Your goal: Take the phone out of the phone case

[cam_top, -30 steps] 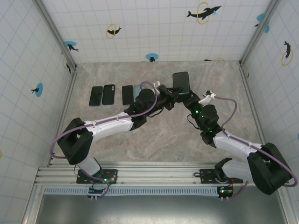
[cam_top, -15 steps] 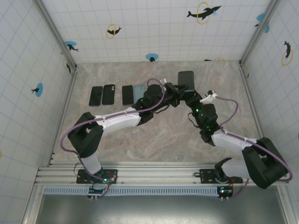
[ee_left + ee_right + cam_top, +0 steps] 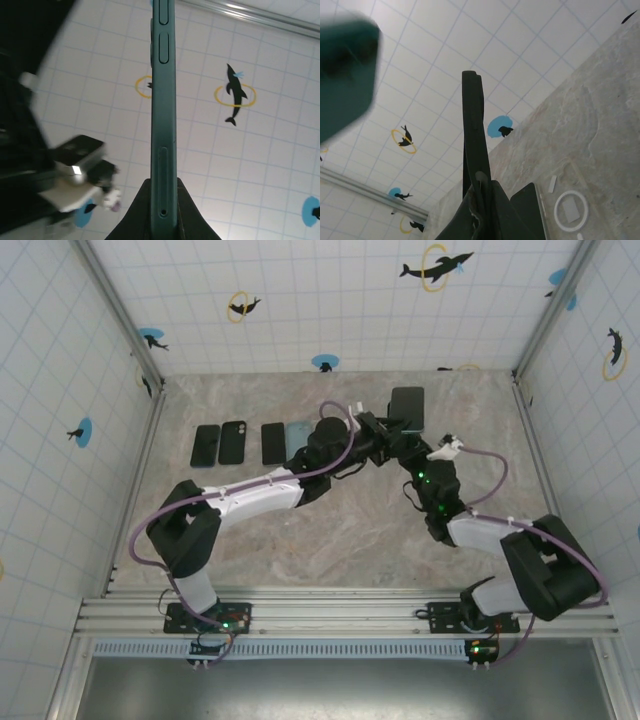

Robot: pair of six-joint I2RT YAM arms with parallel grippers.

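The light is soft and even from overhead, and the marble floor (image 3: pixel 350 530) carries only faint shadows under the arms. Up close, the teal phone (image 3: pixel 163 125) is crisp against a bright wall, with glare along the rail (image 3: pixel 245 12) and a dark smear at the left. In the other close view a teal blob (image 3: pixel 345 70) is badly out of focus, and the dark slab (image 3: pixel 475 130) is in silhouette.

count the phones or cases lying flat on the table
4, in a row on the table's left side: a far-left dark one, a second dark one, a third dark one and a pale blue one partly under the left arm, which may hide more.
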